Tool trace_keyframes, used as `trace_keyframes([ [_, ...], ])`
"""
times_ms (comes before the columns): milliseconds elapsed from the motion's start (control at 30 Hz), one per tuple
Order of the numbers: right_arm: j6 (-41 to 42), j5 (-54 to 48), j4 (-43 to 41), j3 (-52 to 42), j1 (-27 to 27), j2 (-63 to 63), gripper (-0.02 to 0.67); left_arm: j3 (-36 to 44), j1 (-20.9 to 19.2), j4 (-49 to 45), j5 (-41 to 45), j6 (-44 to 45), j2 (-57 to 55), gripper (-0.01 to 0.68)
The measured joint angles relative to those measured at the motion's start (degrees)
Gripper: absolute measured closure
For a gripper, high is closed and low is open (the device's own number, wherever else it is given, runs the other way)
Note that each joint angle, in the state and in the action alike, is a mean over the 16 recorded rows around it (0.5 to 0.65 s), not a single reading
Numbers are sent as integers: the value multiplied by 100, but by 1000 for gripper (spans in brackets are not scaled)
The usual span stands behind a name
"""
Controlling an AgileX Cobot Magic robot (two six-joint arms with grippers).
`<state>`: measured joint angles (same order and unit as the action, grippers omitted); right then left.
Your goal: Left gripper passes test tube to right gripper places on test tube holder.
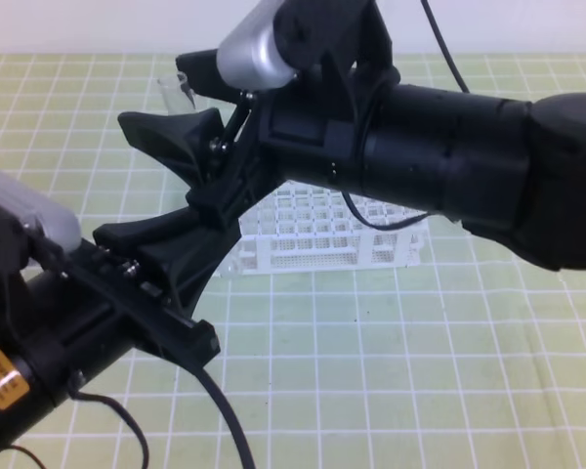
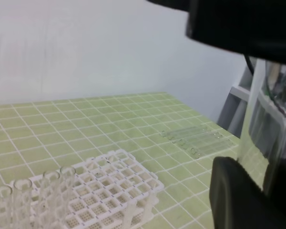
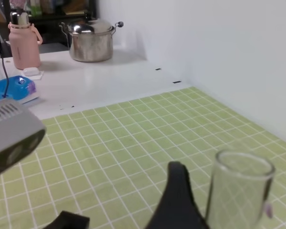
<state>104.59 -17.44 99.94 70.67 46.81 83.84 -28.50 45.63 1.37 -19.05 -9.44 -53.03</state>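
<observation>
The test tube [image 2: 260,119] is clear glass and stands upright, its lower part gripped by my shut left gripper [image 2: 267,191]. My left arm [image 1: 68,322] enters from the lower left, and its fingertips are hidden in the high view. The tube's open mouth [image 1: 173,91] [image 3: 240,174] shows just by the far finger [image 3: 176,191] of my right gripper [image 1: 112,179] [image 3: 121,195]. That gripper reaches in from the right, wide open, with the tube between its fingers. The white test tube holder [image 1: 322,234] [image 2: 119,186] stands on the mat behind both arms.
Several clear tubes [image 2: 19,200] stand in the holder's near end. More loose tubes [image 2: 190,138] lie on the green grid mat [image 1: 420,371]. A side table with a steel pot [image 3: 90,40] and pink bottle [image 3: 24,45] lies past the mat.
</observation>
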Motion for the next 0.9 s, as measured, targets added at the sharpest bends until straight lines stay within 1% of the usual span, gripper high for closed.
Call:
trace_keyframes([
  [233, -7, -69, 0, 65, 0, 114, 235, 7, -1, 16, 52, -4, -5, 639],
  [533, -7, -113, 0, 68, 0, 153, 356, 11, -1, 34, 88, -8, -11, 628],
  [633, -7, -118, 0, 68, 0, 155, 385, 10, -1, 37, 80, -9, -12, 628],
  [767, -7, -114, 0, 68, 0, 155, 394, 5, -1, 37, 55, -11, -9, 640],
  [900, -7, -99, 0, 68, -1, 156, 360, 1, 0, 75, 22, -14, -4, 651],
])
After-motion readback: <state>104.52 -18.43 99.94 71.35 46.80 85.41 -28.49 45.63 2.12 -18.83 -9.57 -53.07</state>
